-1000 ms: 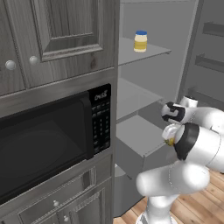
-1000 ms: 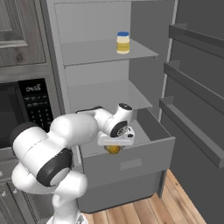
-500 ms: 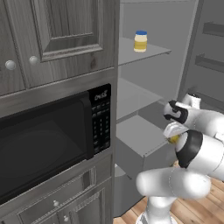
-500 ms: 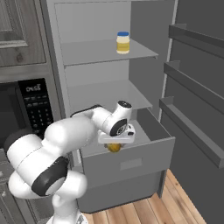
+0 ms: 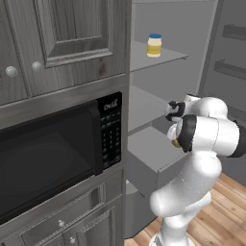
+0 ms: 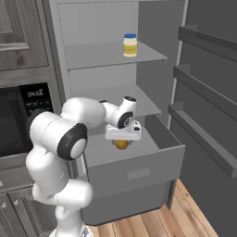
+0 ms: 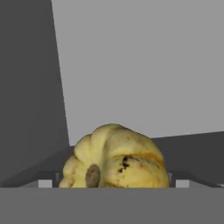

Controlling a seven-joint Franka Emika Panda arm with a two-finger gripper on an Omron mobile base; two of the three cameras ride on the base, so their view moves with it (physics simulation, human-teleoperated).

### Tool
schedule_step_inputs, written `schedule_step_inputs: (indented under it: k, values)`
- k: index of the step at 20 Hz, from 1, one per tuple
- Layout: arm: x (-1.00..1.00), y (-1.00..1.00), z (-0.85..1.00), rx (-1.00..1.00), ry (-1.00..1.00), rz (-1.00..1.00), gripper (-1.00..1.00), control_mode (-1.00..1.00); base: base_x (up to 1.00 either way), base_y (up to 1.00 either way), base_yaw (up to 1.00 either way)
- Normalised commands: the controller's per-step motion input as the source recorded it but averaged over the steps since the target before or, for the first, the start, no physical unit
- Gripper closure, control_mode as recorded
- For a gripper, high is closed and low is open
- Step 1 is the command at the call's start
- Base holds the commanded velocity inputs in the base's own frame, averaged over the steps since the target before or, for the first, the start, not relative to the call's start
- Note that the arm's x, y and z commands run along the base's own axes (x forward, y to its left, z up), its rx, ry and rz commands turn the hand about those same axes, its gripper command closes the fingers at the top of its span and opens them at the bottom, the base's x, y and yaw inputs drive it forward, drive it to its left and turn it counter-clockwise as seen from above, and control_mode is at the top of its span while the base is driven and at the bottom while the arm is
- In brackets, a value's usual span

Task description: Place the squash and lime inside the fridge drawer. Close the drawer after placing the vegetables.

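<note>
My gripper (image 6: 122,140) is shut on the squash (image 6: 121,145), a ribbed yellow vegetable with brown flecks. It hangs just above the inside of the open fridge drawer (image 6: 134,174), a wide light-grey bin pulled out below the lower shelf. In the hand view the squash (image 7: 114,159) sits low and close, between the fingertips, with the drawer's grey floor and back wall behind it. From the left base view the squash (image 5: 176,142) peeks out beside my forearm, over the drawer (image 5: 141,166). The lime is out of view.
A yellow jar with a blue cap (image 6: 130,45) stands on the upper fridge shelf. The open fridge door (image 6: 208,115) with its racks stands on the right. A black microwave (image 5: 53,158) sits in dark wood cabinets on the left.
The hand with the squash has shifted slightly deeper over the drawer, and the elbow has swung around. The squash stays held.
</note>
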Motion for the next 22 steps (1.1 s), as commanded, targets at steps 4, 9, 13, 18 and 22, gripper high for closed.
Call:
schedule_step_inputs:
  k: [4, 9, 13, 18, 22]
  values:
    - [0.38, -0.02, -0.88, 0.03, 0.01, 0.0, 1.0, -1.0, 0.0, 0.0, 0.0]
    - [0.15, -0.08, -0.83, 0.07, 0.0, 0.0, 1.0, -1.0, 0.0, 0.0, 0.0]
    - [-0.04, -0.21, -0.64, 0.1, 0.04, 0.0, 1.0, -1.0, 0.0, 0.0, 0.0]
    - [-0.45, -0.35, -0.16, 0.12, 0.14, 0.0, 1.0, -1.0, 0.0, 0.0, 0.0]
    - [-0.71, -0.43, 0.03, 0.11, 0.09, 0.0, 1.0, -1.0, 0.0, 0.0, 0.0]
